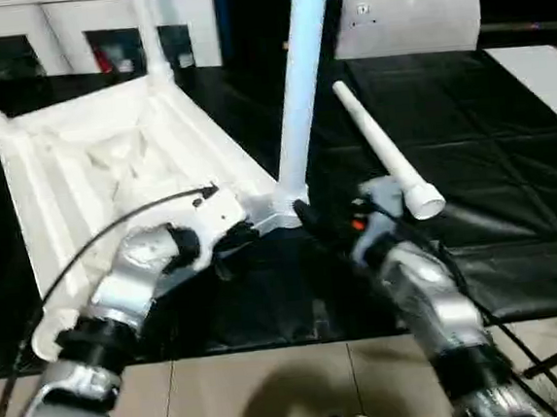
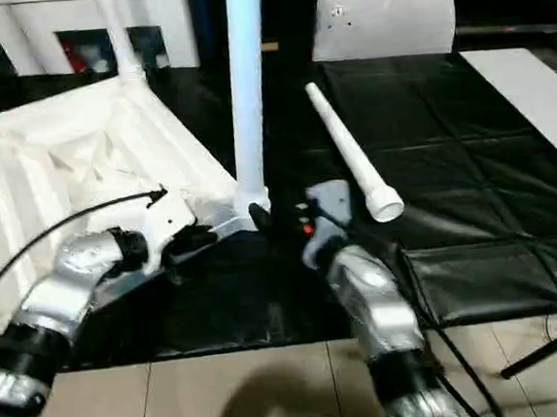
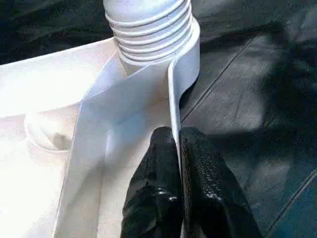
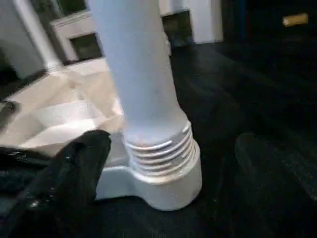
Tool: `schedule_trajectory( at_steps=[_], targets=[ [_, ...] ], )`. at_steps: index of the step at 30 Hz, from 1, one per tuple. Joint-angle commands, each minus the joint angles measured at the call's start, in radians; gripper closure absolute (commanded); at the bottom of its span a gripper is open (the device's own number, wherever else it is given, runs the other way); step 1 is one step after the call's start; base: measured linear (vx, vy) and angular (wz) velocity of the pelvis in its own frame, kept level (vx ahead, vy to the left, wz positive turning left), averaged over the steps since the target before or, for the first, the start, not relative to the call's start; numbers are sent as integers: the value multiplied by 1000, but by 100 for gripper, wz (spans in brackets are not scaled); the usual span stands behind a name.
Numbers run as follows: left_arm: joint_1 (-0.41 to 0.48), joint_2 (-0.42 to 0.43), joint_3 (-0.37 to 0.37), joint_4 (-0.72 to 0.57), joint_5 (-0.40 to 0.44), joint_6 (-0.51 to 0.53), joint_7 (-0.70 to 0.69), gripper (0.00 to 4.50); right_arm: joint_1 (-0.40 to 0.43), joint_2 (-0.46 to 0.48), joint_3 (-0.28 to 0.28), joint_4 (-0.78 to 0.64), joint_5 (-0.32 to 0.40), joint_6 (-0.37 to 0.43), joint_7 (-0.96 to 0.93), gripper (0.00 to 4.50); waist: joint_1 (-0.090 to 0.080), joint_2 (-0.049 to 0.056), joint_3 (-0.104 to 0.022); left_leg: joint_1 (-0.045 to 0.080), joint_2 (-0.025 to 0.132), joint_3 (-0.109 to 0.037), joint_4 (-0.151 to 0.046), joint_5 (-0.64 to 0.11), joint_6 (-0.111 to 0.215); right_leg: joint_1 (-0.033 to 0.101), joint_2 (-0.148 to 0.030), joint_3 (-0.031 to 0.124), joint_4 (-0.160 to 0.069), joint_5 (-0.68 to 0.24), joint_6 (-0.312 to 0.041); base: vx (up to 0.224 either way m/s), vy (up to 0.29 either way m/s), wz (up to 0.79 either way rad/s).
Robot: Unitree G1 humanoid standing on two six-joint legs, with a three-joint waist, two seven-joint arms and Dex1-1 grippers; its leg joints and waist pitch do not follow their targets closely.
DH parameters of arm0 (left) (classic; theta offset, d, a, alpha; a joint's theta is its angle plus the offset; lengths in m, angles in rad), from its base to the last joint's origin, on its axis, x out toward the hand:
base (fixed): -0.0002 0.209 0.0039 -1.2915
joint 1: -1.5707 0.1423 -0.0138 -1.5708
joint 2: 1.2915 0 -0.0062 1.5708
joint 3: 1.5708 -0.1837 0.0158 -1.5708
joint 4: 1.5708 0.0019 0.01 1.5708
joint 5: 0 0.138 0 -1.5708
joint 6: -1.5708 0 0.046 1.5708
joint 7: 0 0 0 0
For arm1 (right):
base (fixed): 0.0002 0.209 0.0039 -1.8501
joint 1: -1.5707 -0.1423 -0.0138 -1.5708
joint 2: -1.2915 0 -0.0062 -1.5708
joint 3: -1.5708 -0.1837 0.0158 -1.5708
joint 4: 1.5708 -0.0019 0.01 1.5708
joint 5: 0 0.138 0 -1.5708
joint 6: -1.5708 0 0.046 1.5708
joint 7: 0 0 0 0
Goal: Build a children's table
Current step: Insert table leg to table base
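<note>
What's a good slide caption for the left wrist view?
Left gripper pinches the upturned tabletop's rim beside the corner socket holding a threaded leg.

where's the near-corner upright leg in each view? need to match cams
Left eye: upright leg, centre, base at the tabletop's near corner.
Right eye: left of centre.
Left wrist: its threaded base at top, beyond the left gripper pinching the rim.
Right wrist: centre.
Shared landmark: the corner socket holding its threads.

Left pincer [image 3: 176, 163] pinched closed, right pincer [image 1: 304, 216] spread wide, both silver forearms reaching forward.
</note>
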Motion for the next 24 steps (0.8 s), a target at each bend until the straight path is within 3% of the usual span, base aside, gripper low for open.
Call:
schedule_trajectory(
  at_steps=[1,4,8,10,13,16,18,22,24],
  targets=[
    [-43,6,48,48,-21,-57,5,422,42,-28,21,-96,17,64,28,1,10,5,-88,-14,24,2,-61,-31,90,78,-84,80,-62,-239,-85,0,0,0],
    [-55,6,67,93,-38,-119,11,394,88,-51,41,-166,7,97,34,0,9,-5,-87,-19,20,3,-62,-44,77,82,-85,78,-69,-291,-56,0,0,0],
    [-40,-6,122,98,-84,-184,41,361,146,-65,49,-253,-8,110,5,0,11,-11,-86,-17,21,5,-62,-64,66,75,-87,76,-78,-363,-28,0,0,0],
    [-15,-33,187,52,-150,-168,74,350,176,-59,43,-311,13,150,-11,0,14,-5,-86,-13,25,4,-62,-71,59,72,-88,75,-79,-368,-26,0,0,0],
    [56,-62,266,-63,-228,-73,141,331,207,-57,34,-384,3,199,-72,0,13,-5,-88,-15,33,2,-64,-75,43,72,-88,76,-68,-317,-54,0,0,0],
    [122,-98,321,-167,-259,8,243,331,220,-44,12,-441,-26,238,-156,0,13,-8,-88,-14,26,6,-63,-87,47,70,-82,75,-74,-336,-40,0,0,0],
    [213,-136,359,-322,-285,79,334,331,232,-46,0,-500,-21,324,-201,0,13,-15,-88,-18,31,4,-64,-79,42,75,-86,76,-70,-333,-44,0,0,0],
    [332,-171,383,-505,-250,158,431,331,260,-71,21,-546,-72,394,-230,0,13,-19,-82,-15,27,8,-64,-112,51,68,-79,72,-85,-402,-1,0,0,0],
    [399,-182,386,-599,-221,198,468,331,283,-84,35,-571,-89,417,-237,0,12,-25,-80,-13,19,10,-61,-144,48,63,-74,66,-98,-464,51,0,0,0]
  ],
)
